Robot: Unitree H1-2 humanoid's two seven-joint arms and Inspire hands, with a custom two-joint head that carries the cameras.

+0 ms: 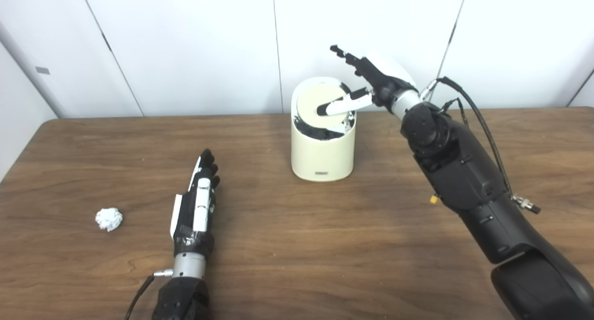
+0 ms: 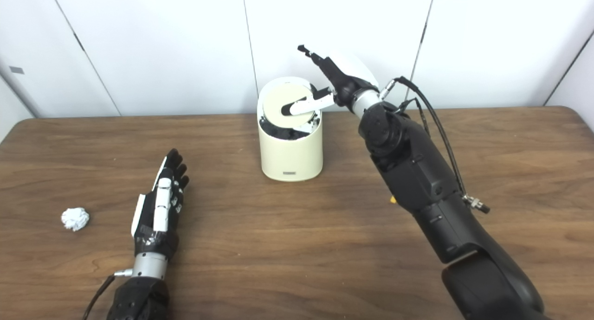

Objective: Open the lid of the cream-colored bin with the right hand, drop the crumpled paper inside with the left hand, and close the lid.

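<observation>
Right hand (image 1: pixel 371 81) is at the cream-colored bin (image 1: pixel 323 157), reaching in from the right. One digit lies across the round lid (image 1: pixel 315 102) and presses on it; the other fingers (image 1: pixel 345 55) are spread and raised above the rim, gripping nothing. The lid sits level, with a shiny dark rim along its front edge, so I read it as a push or swing type that is still shut. That pose fits: press with one digit and keep the rest off the lid.

Left hand (image 1: pixel 197 201) is held on edge over the counter (image 1: pixel 297 246), fingers straight and close together, empty. It looks parked, waiting its turn.

Crumpled paper (image 1: pixel 109 219) is on the counter near the left edge, just left of the left hand and not touching it. It's well apart from the bin.

Judgement: we're in the lid-opening step and the paper isn't picked up yet. Next, the right hand needs to get the lid open, then the left goes sideways for the paper. Risk is the lid staying shut if that digit slips.
</observation>
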